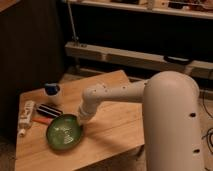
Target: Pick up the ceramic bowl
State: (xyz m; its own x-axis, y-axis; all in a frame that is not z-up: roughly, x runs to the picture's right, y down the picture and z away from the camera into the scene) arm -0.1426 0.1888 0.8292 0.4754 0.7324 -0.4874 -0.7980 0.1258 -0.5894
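One bowl (pixel 64 133) near the desk's (pixel 117 125) front-left corner; one gripper (pixel 82 119) at its right rim, grip impossible to tell.

Dark shelves (pixel 131 55) behind (dim light), tool (pixel 82 119) over the wooden table (pixel 114 128)

Hand (pixel 80 121) at rim of ceramic bowl (pixel 63 133) (on wooden table (pixel 116 126)).

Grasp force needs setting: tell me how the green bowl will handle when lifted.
The ceramic bowl looks glossy, so probably slippery at the rim, where the gripper sits. Rigid and likely heavy for its size; a one-sided rim hold may let it tilt. Wide and shallow, it should not roll.
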